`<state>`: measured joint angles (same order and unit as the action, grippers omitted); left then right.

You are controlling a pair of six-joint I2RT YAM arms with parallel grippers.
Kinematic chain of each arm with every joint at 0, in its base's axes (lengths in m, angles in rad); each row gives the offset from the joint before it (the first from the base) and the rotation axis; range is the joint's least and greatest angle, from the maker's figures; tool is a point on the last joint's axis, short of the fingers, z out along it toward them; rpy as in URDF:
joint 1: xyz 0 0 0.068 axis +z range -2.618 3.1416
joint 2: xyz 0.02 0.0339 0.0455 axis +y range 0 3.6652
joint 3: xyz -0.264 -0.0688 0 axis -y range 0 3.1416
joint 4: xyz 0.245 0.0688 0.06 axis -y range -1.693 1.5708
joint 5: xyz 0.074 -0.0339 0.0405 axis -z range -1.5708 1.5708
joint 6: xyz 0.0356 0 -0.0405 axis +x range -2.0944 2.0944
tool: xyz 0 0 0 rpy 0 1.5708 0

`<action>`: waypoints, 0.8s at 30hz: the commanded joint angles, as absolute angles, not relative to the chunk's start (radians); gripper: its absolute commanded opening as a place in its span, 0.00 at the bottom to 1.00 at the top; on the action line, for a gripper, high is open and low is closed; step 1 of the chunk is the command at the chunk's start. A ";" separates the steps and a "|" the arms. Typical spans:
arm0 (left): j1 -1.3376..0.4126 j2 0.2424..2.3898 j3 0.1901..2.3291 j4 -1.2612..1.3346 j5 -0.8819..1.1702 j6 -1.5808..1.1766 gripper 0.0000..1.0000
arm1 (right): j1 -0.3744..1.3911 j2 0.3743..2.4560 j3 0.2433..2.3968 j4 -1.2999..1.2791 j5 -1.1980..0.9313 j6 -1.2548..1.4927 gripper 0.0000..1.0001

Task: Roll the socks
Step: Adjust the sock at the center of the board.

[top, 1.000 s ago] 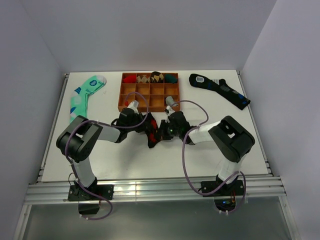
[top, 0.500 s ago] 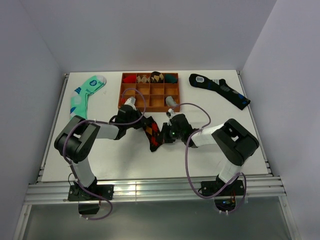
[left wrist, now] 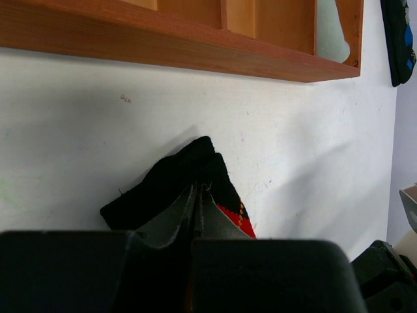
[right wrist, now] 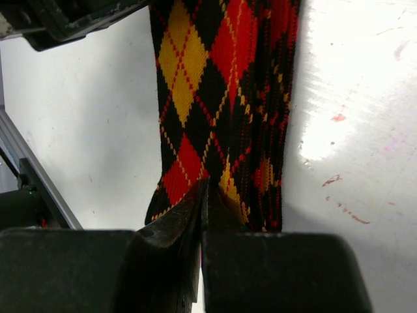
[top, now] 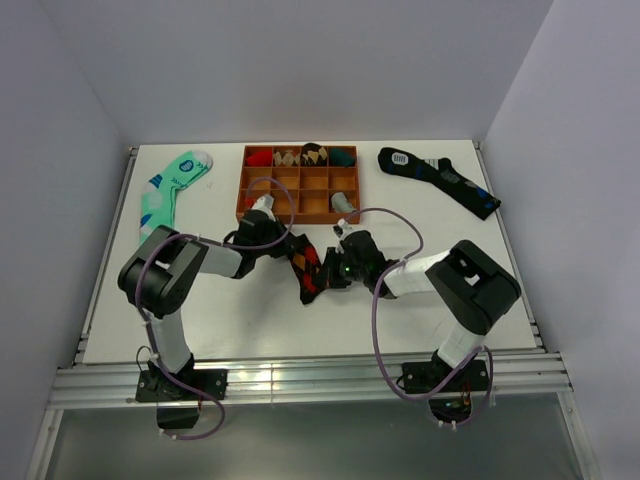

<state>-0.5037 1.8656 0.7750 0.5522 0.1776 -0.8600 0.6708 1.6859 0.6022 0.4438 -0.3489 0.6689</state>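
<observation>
The black argyle sock (top: 308,272) with red and orange diamonds lies stretched on the white table in front of the wooden tray. My left gripper (top: 284,244) is shut on its plain black end (left wrist: 171,181), its fingertips (left wrist: 197,190) pinching the cloth. My right gripper (top: 327,272) is shut on the other end, and the diamond pattern (right wrist: 218,85) runs away from its tips (right wrist: 205,187). The two grippers sit close together, with the sock between them.
The wooden tray (top: 241,190) has several compartments, and rolled socks fill its back row; its front wall (left wrist: 195,49) is just beyond my left gripper. A mint green sock (top: 170,190) lies at the back left. A dark navy sock (top: 440,178) lies at the back right.
The sock was bunched between the grippers a second ago and now lies longer and flatter. Both grippers shifted slightly while keeping hold of it.
</observation>
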 commanded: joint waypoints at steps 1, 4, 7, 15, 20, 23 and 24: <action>-0.495 1.925 0.784 0.528 0.126 -0.830 0.05 | 0.719 1.677 0.563 0.305 -0.336 0.679 0.02; -0.497 1.934 0.787 0.532 0.137 -0.824 0.04 | 0.761 1.672 0.568 0.311 -0.316 0.704 0.02; -0.505 1.937 0.787 0.540 0.158 -0.813 0.05 | 0.804 1.680 0.572 0.333 -0.310 0.735 0.02; -0.528 1.934 0.746 0.589 0.183 -0.804 0.05 | 0.882 1.689 0.575 0.357 -0.270 0.784 0.02; -0.535 1.930 0.718 0.626 0.198 -0.802 0.06 | 0.887 1.649 0.575 0.339 -0.244 0.775 0.03; -0.535 1.919 0.735 0.603 0.198 -0.790 0.06 | 0.887 1.594 0.613 0.246 -0.203 0.746 0.07; -0.537 1.916 0.738 0.592 0.198 -0.787 0.06 | 0.887 1.580 0.623 0.223 -0.177 0.738 0.08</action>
